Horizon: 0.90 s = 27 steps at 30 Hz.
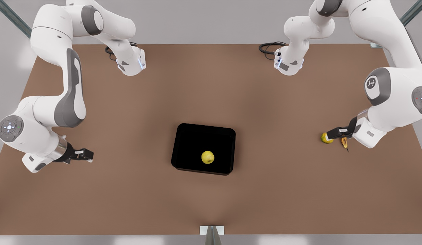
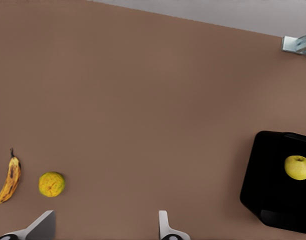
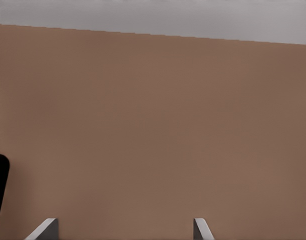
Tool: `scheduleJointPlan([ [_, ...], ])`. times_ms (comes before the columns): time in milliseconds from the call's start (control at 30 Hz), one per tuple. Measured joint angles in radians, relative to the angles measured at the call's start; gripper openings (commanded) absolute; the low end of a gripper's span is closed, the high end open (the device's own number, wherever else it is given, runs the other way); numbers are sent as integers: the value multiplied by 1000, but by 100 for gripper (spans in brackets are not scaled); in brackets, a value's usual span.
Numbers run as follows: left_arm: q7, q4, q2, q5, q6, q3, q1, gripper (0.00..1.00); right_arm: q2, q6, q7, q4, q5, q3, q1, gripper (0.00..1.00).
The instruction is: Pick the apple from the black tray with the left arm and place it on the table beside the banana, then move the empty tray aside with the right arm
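Apple [image 1: 207, 157] aside for a moment, the largest thing is the table [image 1: 211, 204], a flat matte brown top that runs nearly edge to edge in the front view, with pale grey surroundings beyond it and metal frame posts at its far corners.

Near the table's middle lies the black tray [image 1: 203, 149], a glossy rectangle with rounded corners and a low rim, its long axis running across the front view.

At the front view's right, the left gripper [image 1: 330, 133] hovers high above the mottled green-orange fruit [image 1: 326, 138], fingers spread apart and holding nothing. At the front view's left, the right gripper [image 1: 88, 154] waits over bare table, well apart from the tray, its fingers also parted and empty.

The apple sits inside the tray, toward its near edge, yellow-green, round, stem dimple facing up.

The banana [image 1: 344, 143] lies on the table just beside the mottled fruit, its long axis pointing roughly toward the near edge, dark tips at both ends.
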Motion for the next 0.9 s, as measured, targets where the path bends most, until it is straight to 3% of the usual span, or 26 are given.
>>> scheduleJointPlan([
  [167, 5, 25, 43, -9, 29, -26, -20, 100, 28, 19, -8, 0, -2, -5, -2, 100],
  [233, -13, 132, 129, -1, 43, -51, -184, 100, 62, 30, -11, 3, -2, -8, -4, 100],
  [300, -67, 326, 300, 31, 69, -57, -376, 100, 91, 45, -14, 13, -2, -9, -5, 100],
  [467, -281, 473, 522, 121, 197, -53, -693, 100, 65, 52, -18, 19, -2, -5, -2, 100],
  [900, -618, 477, 734, 242, 411, -50, -718, 100, 25, -23, -25, 19, -2, -5, -3, 100],
])
